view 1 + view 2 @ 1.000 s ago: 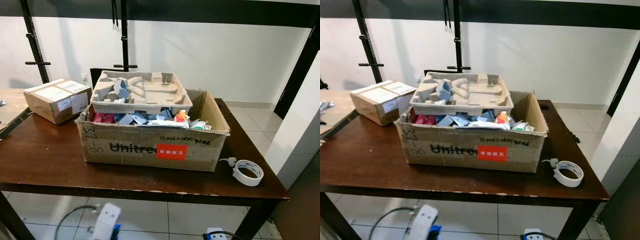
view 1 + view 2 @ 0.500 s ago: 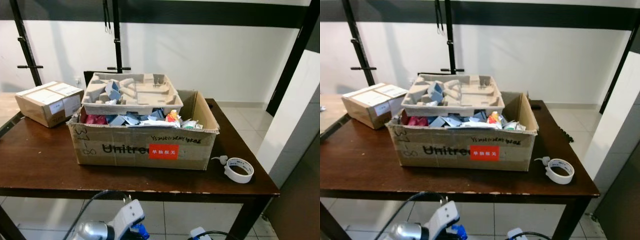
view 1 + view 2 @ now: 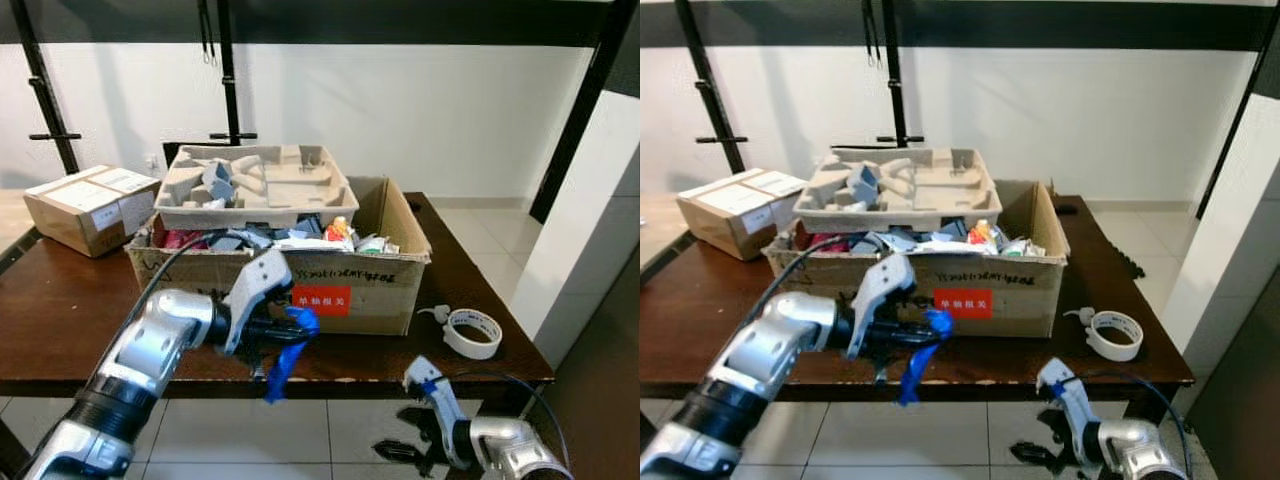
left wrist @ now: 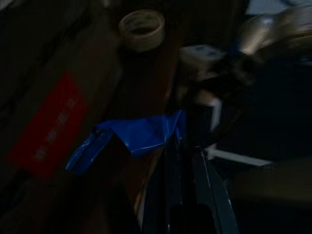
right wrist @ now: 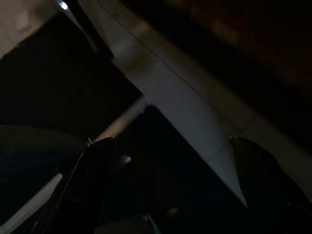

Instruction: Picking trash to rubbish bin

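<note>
A big cardboard box (image 3: 380, 290) full of mixed trash stands on the dark wooden table (image 3: 60, 310), with a grey pulp tray (image 3: 255, 185) resting on top of it. My left gripper (image 3: 292, 330) is raised in front of the box's front wall, shut on a crumpled strip of blue plastic (image 3: 285, 355) that dangles below the table edge; the same strip (image 4: 139, 136) appears in the left wrist view. My right gripper (image 3: 405, 450) hangs low under the table's front right, fingers (image 5: 92, 170) spread open with nothing between them.
A roll of white tape (image 3: 470, 333) lies on the table right of the box. A small sealed carton (image 3: 90, 205) sits at the far left. A black metal frame (image 3: 225, 70) stands behind the table. White tiled floor (image 3: 340, 440) lies below.
Both arms have risen into view. My left gripper now holds the blue strip up in front of the box. The camera has shifted slightly.
</note>
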Tool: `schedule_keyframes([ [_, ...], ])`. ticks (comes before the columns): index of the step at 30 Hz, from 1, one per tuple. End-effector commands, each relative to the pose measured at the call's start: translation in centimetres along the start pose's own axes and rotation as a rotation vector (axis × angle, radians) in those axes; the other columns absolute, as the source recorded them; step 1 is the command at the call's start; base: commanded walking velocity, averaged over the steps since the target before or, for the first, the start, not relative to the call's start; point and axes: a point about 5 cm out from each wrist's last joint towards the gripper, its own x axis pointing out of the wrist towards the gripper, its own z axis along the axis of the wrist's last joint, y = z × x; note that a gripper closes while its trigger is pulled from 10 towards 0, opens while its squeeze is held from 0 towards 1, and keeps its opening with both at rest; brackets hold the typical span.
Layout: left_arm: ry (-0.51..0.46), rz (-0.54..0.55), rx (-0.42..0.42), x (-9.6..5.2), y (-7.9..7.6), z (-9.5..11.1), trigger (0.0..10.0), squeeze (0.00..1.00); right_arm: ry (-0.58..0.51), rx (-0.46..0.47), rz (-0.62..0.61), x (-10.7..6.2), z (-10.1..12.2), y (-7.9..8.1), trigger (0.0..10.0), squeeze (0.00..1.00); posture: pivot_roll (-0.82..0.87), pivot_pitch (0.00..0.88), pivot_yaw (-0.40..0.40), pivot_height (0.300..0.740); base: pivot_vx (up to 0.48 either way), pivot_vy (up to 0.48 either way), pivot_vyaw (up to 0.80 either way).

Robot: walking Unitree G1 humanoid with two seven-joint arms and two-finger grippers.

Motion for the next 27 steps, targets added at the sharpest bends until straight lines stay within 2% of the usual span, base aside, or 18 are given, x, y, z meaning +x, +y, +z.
schedule_keyframes([
  [1,-0.112,-0.025,0.030,-1.3,0.2,3.4,10.0,0.00,-0.119,-0.012,0.046,-1.0,3.1,-0.7,10.0,0.00,0.01,0.000,0.001,0.740,0.000,0.000,0.00],
  [4,-0.156,-0.034,0.048,-1.5,0.2,4.3,10.0,0.00,-0.149,-0.015,0.051,-1.2,3.9,-0.9,10.0,0.00,0.01,0.000,0.001,0.740,0.000,0.000,0.00],
  [6,-0.315,-0.009,0.091,-1.9,1.1,7.1,10.0,0.00,-0.255,-0.023,0.066,-1.9,6.2,-1.2,10.0,0.00,0.01,0.000,-0.005,0.740,0.000,0.000,0.00],
  [7,-0.350,0.010,0.100,-1.9,1.4,7.8,10.0,0.00,-0.283,-0.029,0.068,-2.0,6.8,-1.3,10.0,0.00,0.01,0.000,-0.005,0.740,0.000,0.000,0.00],
  [8,-0.408,0.062,0.128,-2.0,2.3,8.8,10.0,0.00,-0.376,-0.015,0.075,-2.5,8.5,-1.4,10.0,0.00,0.01,0.000,-0.007,0.740,0.000,0.000,0.00],
  [9,-0.408,0.062,0.128,-2.0,2.3,8.8,10.0,0.00,-0.376,-0.015,0.075,-2.5,8.5,-1.4,10.0,0.00,0.01,0.000,-0.007,0.740,0.000,0.000,0.00],
  [11,-0.426,0.126,0.155,-1.8,3.2,9.5,10.0,0.00,-0.480,-0.013,0.070,-3.2,10.7,-1.7,10.0,0.00,0.01,0.000,-0.007,0.740,0.000,0.000,0.00],
  [12,-0.426,0.126,0.155,-1.8,3.2,9.5,10.0,0.00,-0.480,-0.013,0.070,-3.2,10.7,-1.7,10.0,0.00,0.01,0.000,-0.007,0.740,0.000,0.000,0.00],
  [13,-0.421,0.172,0.182,-1.4,3.9,9.8,10.0,0.00,-0.545,-0.031,0.088,-3.8,12.3,-1.6,10.0,0.00,0.01,0.000,-0.007,0.740,0.000,0.000,0.00],
  [15,-0.421,0.191,0.199,-1.1,4.1,10.0,10.0,0.00,-0.578,-0.047,0.108,-4.2,13.3,-1.4,10.0,0.00,0.01,0.000,-0.007,0.740,0.000,0.000,0.00],
  [18,-0.441,0.221,0.208,-0.8,4.5,10.4,10.0,0.00,-0.585,-0.062,0.124,-4.4,13.8,-1.1,10.0,0.00,0.01,0.000,-0.006,0.740,0.000,0.000,0.00],
  [23,-0.463,0.440,0.252,0.9,6.9,10.9,10.0,0.00,-0.577,-0.084,0.171,-4.4,14.4,-0.3,10.0,0.00,0.01,0.000,-0.005,0.740,0.000,0.000,0.00],
  [27,-0.461,0.519,0.280,1.5,7.5,11.3,10.0,0.00,-0.571,-0.071,0.190,-4.1,14.0,0.3,10.0,0.00,0.01,0.000,0.000,0.740,0.000,0.000,0.00],
])
